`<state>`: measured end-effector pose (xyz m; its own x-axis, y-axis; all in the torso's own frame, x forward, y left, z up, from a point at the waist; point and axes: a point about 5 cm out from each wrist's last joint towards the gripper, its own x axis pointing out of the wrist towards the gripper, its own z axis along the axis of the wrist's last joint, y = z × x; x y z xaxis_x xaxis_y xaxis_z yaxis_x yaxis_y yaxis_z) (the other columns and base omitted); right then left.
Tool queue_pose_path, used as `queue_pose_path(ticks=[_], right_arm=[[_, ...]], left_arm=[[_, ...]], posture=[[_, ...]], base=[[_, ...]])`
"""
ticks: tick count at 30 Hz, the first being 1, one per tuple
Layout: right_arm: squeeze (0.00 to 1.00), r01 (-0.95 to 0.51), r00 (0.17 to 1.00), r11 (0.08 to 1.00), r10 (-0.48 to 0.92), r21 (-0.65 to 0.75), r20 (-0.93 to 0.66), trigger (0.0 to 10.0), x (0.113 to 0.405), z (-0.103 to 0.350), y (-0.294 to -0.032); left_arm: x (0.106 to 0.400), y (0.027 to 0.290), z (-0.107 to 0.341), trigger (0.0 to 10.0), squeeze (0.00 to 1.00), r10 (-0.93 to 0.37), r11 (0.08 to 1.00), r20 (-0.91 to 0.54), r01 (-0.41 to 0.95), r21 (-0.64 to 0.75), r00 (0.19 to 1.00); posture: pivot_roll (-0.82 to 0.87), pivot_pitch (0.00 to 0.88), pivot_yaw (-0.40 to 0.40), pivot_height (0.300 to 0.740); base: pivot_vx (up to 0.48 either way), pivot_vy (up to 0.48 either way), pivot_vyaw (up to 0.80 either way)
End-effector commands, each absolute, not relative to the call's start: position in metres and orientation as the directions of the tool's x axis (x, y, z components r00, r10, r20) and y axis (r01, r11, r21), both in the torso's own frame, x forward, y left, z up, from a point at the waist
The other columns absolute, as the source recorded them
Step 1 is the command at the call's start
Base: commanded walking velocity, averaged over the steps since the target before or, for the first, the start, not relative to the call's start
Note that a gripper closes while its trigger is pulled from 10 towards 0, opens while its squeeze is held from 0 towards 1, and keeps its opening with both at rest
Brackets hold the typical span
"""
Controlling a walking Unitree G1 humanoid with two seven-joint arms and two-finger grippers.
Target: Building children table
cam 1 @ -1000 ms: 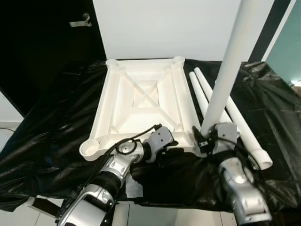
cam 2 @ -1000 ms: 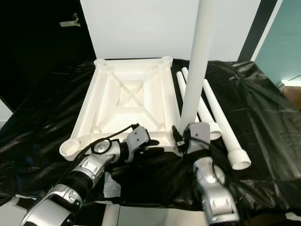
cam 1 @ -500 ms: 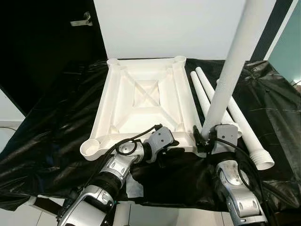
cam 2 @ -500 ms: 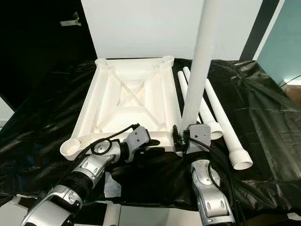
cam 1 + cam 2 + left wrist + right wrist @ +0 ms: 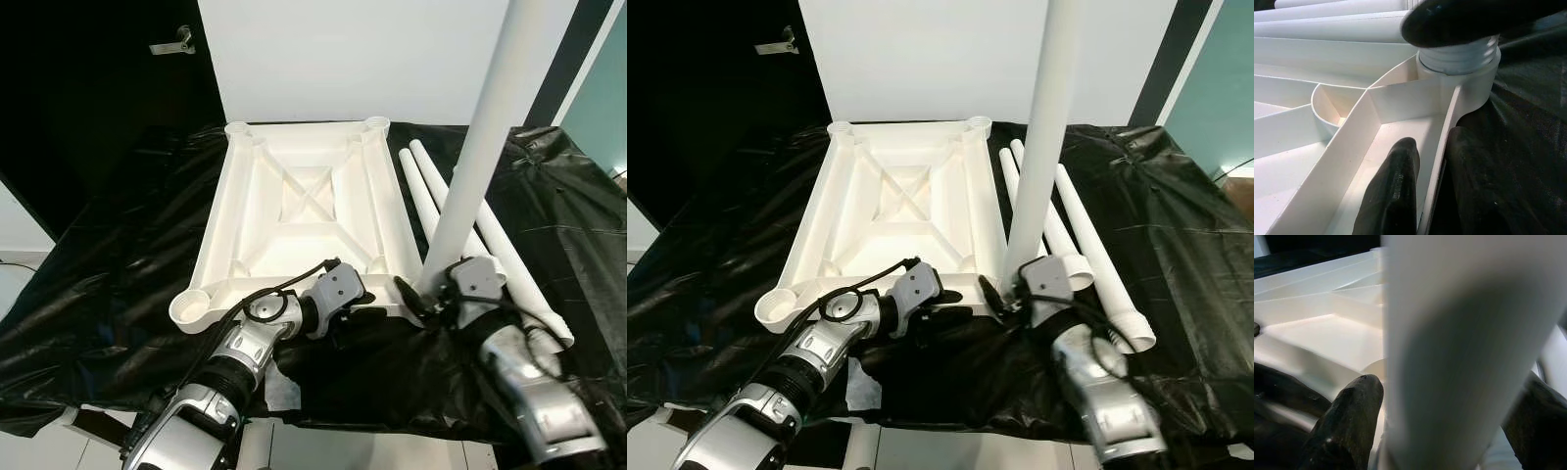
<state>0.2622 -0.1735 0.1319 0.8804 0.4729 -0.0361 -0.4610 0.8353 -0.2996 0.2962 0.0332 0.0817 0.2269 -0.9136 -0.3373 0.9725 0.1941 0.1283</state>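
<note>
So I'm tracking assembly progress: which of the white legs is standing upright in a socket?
The leg by the right gripper, set in the tabletop's near right corner; the other legs lie flat alongside.

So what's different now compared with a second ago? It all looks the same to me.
Not much. The right gripper is open around the upright leg at the tabletop's near right corner socket, and its wrist and forearm have swung outward to the robot's right. The left gripper stays clamped on the near rim of the upturned tabletop. The spare legs lie unmoved.
</note>
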Motion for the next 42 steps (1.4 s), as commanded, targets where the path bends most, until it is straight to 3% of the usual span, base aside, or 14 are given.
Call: queue_pose_path(ticks=[1, 11, 17, 19, 20, 23, 29, 31, 33, 34, 38, 39, 42], right_arm=[[0.00, -0.510, 0.856, 0.816, 0.512, -0.272, -0.070, 0.0, 0.263, 0.127, -0.172], [0.00, -0.606, 0.795, 0.791, 0.597, -0.084, -0.109, 0.0, 0.259, 0.113, -0.165], [0.00, -0.520, 0.852, 0.854, 0.521, 0.026, -0.053, 0.0, 0.249, 0.103, -0.152], [0.00, -0.383, 0.923, 0.923, 0.384, 0.023, -0.024, 0.0, 0.247, 0.098, -0.149], [0.00, -0.383, 0.923, 0.923, 0.384, 0.023, -0.024, 0.0, 0.247, 0.098, -0.149], [0.00, -0.109, 0.994, 0.987, 0.111, -0.118, 0.006, 0.0, 0.252, 0.095, -0.161], [0.00, 0.023, 1.000, 0.997, -0.024, -0.078, -0.010, 0.0, 0.253, 0.092, -0.168], [0.00, 0.087, 0.995, 0.996, -0.087, -0.005, -0.054, 0.0, 0.259, 0.086, -0.168], [0.00, 0.078, 0.995, 0.997, -0.077, 0.014, -0.061, 0.0, 0.262, 0.085, -0.164], [0.00, 0.044, 0.997, 0.999, -0.043, 0.022, -0.057, 10.0, 0.264, 0.086, -0.158], [0.00, 0.000, 0.999, 1.000, 0.001, 0.026, -0.038, 10.0, 0.265, 0.089, -0.150], [1.00, 0.001, 1.000, 1.000, -0.001, 0.019, -0.013, 10.0, 0.266, 0.093, -0.149], [1.00, -0.030, 1.000, 0.999, 0.030, -0.024, 0.009, 10.0, 0.266, 0.096, -0.147]], left_arm=[[0.272, 0.038, 0.043, 10.0, 0.00, -0.876, 0.101, -0.476, 0.995, -0.015, 0.081], [0.275, 0.044, 0.044, 10.0, 0.00, -0.872, 0.119, -0.479, 0.993, -0.009, 0.100], [0.274, 0.044, 0.043, 10.0, 0.00, -0.872, 0.121, -0.479, 0.993, -0.011, 0.101], [0.275, 0.043, 0.045, 10.0, 0.00, -0.873, 0.121, -0.476, 0.993, -0.008, 0.103], [0.275, 0.043, 0.045, 10.0, 0.00, -0.873, 0.121, -0.476, 0.993, -0.008, 0.103], [0.277, 0.043, 0.047, 10.0, 0.00, -0.874, 0.123, -0.475, 0.992, -0.006, 0.106], [0.274, 0.044, 0.045, 10.0, 0.00, -0.873, 0.115, -0.478, 0.993, -0.011, 0.096], [0.273, 0.043, 0.043, 10.0, 0.00, -0.873, 0.115, -0.478, 0.993, -0.016, 0.093], [0.272, 0.042, 0.043, 10.0, 0.00, -0.875, 0.113, -0.476, 0.993, -0.019, 0.090], [0.272, 0.042, 0.043, 10.0, 0.00, -0.876, 0.110, -0.475, 0.994, -0.021, 0.087], [0.272, 0.043, 0.043, 10.0, 0.00, -0.874, 0.114, -0.478, 0.993, -0.020, 0.090], [0.272, 0.044, 0.042, 10.0, 0.00, -0.870, 0.122, -0.483, 0.992, -0.018, 0.098], [0.271, 0.045, 0.041, 10.0, 0.00, -0.872, 0.121, -0.481, 0.992, -0.023, 0.095]], posture=[[-0.08, 0.000, 0.002, 0.740], [-0.06, 0.000, 0.002, 0.740], [-0.06, 0.000, 0.004, 0.740], [-0.05, 0.000, 0.003, 0.740], [-0.05, 0.000, 0.003, 0.740], [-0.05, 0.005, 0.007, 0.740], [-0.06, 0.013, 0.008, 0.740], [-0.06, 0.022, 0.010, 0.740], [-0.06, 0.023, 0.012, 0.740], [-0.06, 0.024, 0.009, 0.740], [-0.06, 0.025, 0.005, 0.740], [-0.06, 0.024, 0.004, 0.740], [-0.06, 0.024, 0.004, 0.740]], base=[[0.000, 0.000, 0.00], [0.000, 0.000, 0.00], [0.000, 0.000, 0.00], [0.000, 0.000, 0.00], [0.000, 0.000, 0.00], [0.000, 0.000, 0.00], [0.000, 0.000, 0.00], [0.000, 0.000, 0.00], [0.000, 0.000, 0.00], [0.000, 0.000, 0.00], [0.000, 0.000, 0.00], [0.000, 0.000, 0.00], [0.000, 0.000, 0.00]])
